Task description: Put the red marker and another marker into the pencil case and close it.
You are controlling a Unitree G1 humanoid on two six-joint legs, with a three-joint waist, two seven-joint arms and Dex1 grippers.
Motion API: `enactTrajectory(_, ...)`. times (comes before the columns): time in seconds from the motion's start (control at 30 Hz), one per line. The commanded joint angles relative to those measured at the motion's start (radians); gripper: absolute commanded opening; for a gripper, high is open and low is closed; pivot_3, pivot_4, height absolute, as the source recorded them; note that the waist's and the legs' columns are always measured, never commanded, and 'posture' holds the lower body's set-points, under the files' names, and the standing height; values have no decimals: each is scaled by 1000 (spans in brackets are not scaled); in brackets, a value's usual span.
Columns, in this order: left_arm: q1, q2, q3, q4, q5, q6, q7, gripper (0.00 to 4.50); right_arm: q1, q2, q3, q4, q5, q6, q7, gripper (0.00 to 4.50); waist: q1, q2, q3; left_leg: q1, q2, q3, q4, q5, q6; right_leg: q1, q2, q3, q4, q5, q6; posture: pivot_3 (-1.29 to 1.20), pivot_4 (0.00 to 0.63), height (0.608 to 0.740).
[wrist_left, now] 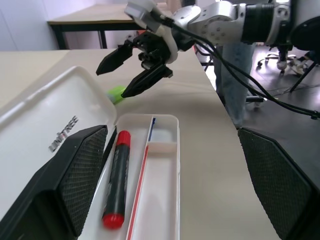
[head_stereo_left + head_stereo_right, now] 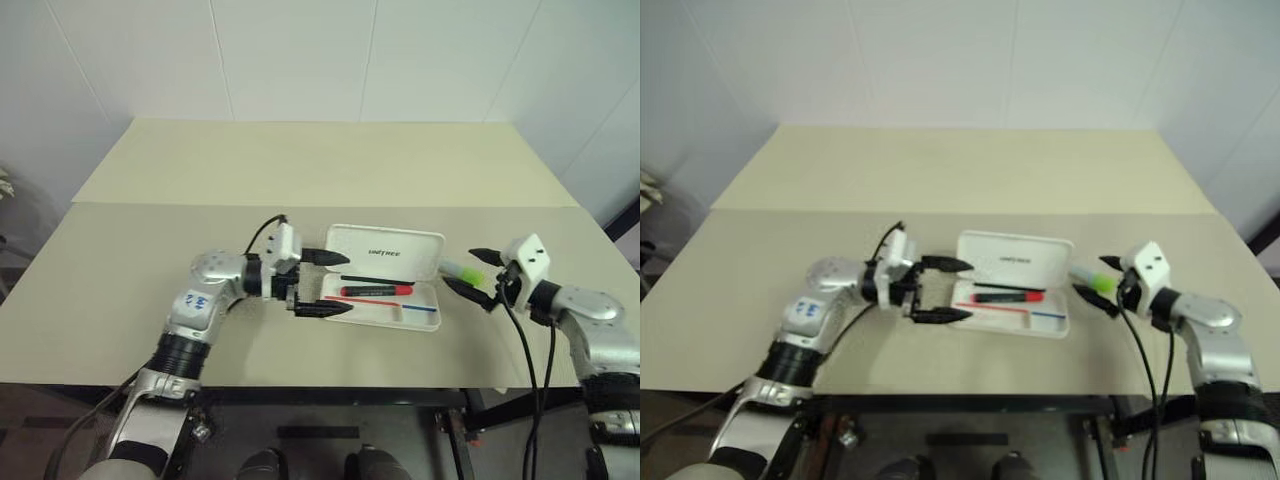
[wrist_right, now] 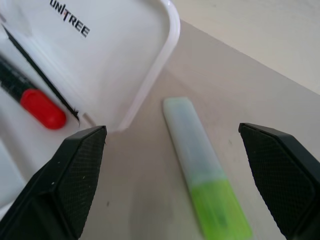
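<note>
The white pencil case [image 2: 432, 300] lies open at the table's middle, its lid [image 2: 385, 250] tipped back. The red marker [image 2: 375, 290] lies inside the tray, along its length, also seen as the red marker [image 1: 116, 185] in the left wrist view. The other marker, pale mint with a lime cap [image 3: 205, 165], lies on the table just right of the case. My left gripper [image 2: 325, 283] is open at the case's left end, one finger by the lid and one by the tray's front. My right gripper [image 2: 478, 273] is open with its fingers either side of the mint marker [image 2: 462, 270], not touching it.
The cream table [image 2: 300, 170] stretches wide behind the case, with a seam across it. Its front edge runs close below both grippers. Black cables [image 2: 525, 350] hang from my right wrist over the front edge.
</note>
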Motion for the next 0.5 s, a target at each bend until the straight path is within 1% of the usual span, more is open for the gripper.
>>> enactTrajectory(0.03, 18, 70, 44, -30, -48, -38, -69, 4453, -80, 4, 14, 133, -32, -52, 23, 4500, -1, 0, 0, 0, 0, 0, 0, 0, 0, 0, 0, 0, 0, 0, 0, 0, 150, 740)
enactTrajectory(0.1, 24, 127, 55, -3, -44, -62, -111, 4453, -144, 14, 35, 231, -57, -71, 34, 4500, -3, 0, 0, 0, 0, 0, 0, 0, 0, 0, 0, 0, -1, 0, 0, 0, 150, 740)
enactTrajectory(0.2, 10, 171, 70, 44, -53, -98, -151, 4453, -208, 23, 58, 338, -92, -97, 47, 4500, -7, 0, 0, 0, 0, 0, 0, -1, 0, 0, 0, 0, -1, 0, 0, 0, 150, 740)
enactTrajectory(0.33, -18, 192, 91, 88, -70, -120, -180, 4453, -263, 31, 64, 437, -122, -131, 50, 4500, -6, 0, 0, -1, 0, 0, -1, -1, 0, 0, -1, -1, -2, 0, -1, 0, 150, 740)
enactTrajectory(0.5, -34, 199, 107, 100, -80, -128, -184, 4453, -282, 35, 58, 497, -139, -156, 33, 4500, -7, 0, 0, -1, 0, 0, -1, -2, 0, 0, -1, -1, -3, 0, -1, 0, 150, 740)
